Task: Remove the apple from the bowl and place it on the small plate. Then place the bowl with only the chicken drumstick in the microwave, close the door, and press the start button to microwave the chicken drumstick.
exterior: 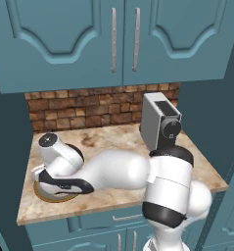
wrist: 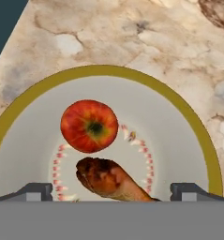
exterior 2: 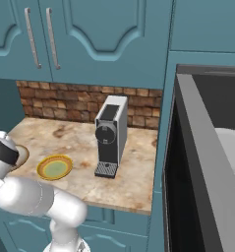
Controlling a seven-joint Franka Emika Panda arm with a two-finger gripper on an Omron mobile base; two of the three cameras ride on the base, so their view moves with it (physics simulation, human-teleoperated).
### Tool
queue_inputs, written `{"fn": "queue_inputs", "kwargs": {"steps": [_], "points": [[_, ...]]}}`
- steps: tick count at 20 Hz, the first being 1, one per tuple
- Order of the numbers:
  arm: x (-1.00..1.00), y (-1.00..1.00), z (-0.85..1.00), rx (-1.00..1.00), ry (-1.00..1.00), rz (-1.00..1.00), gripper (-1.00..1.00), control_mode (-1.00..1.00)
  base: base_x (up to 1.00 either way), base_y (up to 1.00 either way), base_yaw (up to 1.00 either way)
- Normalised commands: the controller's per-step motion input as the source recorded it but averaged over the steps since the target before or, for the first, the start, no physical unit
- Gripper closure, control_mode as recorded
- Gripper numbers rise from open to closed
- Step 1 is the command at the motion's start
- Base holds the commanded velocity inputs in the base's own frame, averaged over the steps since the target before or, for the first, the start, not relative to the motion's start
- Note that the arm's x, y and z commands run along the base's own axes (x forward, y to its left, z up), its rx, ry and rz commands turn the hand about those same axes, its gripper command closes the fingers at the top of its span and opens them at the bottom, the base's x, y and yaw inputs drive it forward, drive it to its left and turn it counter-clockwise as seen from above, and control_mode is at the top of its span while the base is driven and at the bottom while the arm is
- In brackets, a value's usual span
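In the hand view the apple lies at 12 o'clock ahead of the wide, empty gripper, just beyond the chicken drumstick inside the bowl

- table: mottled beige stone, polished look
- bowl: smooth glazed cream, olive-gold rim
- apple: glossy red skin
- chicken drumstick: rough, browned, matt
- small plate: smooth glaze
- coffee machine: grey, matt plastic look
- wall: rough brick

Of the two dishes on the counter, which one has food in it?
The bowl, olive-gold rimmed, holding the apple and chicken drumstick. The small plate is bare.
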Motion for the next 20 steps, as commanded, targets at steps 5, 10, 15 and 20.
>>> {"fn": "queue_inputs", "kwargs": {"steps": [5, 10, 15, 20], "points": [[0.24, 0.19, -0.21, 0.00, 0.00, 0.00, -1.00, -1.00, 0.00, 0.00, 0.00], [0.16, 0.23, -0.22, 0.00, 0.00, 0.00, -1.00, -1.00, 0.00, 0.00, 0.00], [0.28, 0.14, -0.25, 0.00, 0.02, 0.01, -1.00, -1.00, 0.00, 0.00, 0.00], [0.27, 0.03, -0.16, 0.00, 0.02, 0.02, -1.00, -1.00, 0.00, 0.00, 0.00]]}}
